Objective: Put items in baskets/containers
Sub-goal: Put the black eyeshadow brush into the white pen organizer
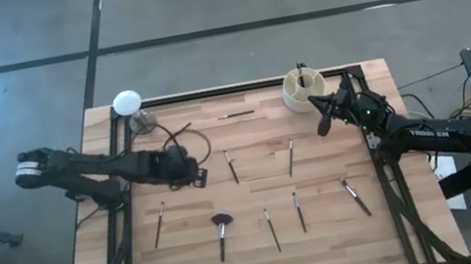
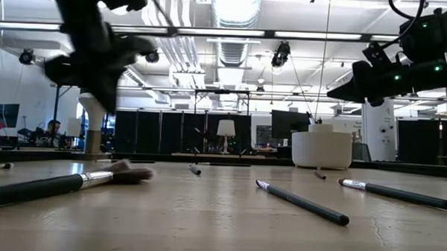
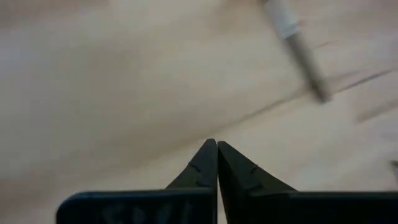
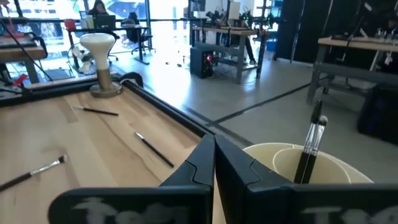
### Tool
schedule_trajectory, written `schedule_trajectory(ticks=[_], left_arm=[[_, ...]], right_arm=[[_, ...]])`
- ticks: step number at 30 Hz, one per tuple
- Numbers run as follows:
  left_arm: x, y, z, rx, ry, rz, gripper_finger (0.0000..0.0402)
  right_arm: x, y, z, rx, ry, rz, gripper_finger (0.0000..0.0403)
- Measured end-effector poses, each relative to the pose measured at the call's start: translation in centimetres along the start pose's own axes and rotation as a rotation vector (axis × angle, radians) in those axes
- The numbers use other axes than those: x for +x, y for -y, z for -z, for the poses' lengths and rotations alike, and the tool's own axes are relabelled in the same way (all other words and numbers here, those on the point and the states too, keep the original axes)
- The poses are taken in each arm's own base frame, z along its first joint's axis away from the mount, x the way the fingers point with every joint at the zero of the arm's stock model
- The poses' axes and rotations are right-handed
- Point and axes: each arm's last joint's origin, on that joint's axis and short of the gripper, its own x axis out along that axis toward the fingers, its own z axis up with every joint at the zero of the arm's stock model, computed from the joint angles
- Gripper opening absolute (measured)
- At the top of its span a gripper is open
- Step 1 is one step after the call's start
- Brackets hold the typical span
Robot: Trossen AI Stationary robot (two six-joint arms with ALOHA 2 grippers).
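The wooden table [image 1: 256, 196] is carrying everything, with a dark frame running along its edges. The left arm [image 1: 89, 171] is reaching in from the table's left side, and its left gripper [image 1: 196, 171] is hovering over bare wood left of centre; in the left wrist view its fingers [image 3: 205, 168] are pressing together with nothing between them, and a blurred brush [image 3: 297, 46] is lying on the wood just ahead. The right arm [image 1: 428, 133] is coming in from the right edge, and its right gripper [image 1: 322, 123] is hanging just beside the cream-white cup [image 1: 302, 89] at the far right corner; its fingers [image 4: 202, 165] are likewise closing tip to tip, pinching nothing.

The cup is standing upright, and two dark-handled brushes are standing inside it, leaning on the rim. At the far left corner the white disc on its metallic stand [image 1: 130, 109] is standing apart from the cup.

The remaining makeup brushes are lying flat and scattered: the fluffy-headed brush [image 1: 222, 230] near the front centre, one thin brush [image 1: 159, 224] to its left, two [image 1: 272, 229] [image 1: 299, 211] to its right, and a pale-ferruled one [image 1: 356, 196] further right. Two more [image 1: 231, 166] [image 1: 291, 156] are lying mid-table between the grippers, and two are lying near the far edge.
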Motion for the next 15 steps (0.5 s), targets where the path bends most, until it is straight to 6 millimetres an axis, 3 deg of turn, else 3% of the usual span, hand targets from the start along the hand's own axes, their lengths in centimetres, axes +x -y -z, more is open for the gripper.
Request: schedule_trajectory(ticks=[6, 15], left_arm=[[-0.1, -1.3, 2.8, -0.183, -0.145, -0.144, 0.0060], [2.4, -4.0, 4.8, -0.320, -0.210, -0.273, 0.0110]], right_arm=[[-0.2, 0.0, 0.4, -0.032, 0.014, 0.001, 0.0008], [-0.2, 0.0, 0.6, -0.058, 0.004, 0.000, 0.0008]])
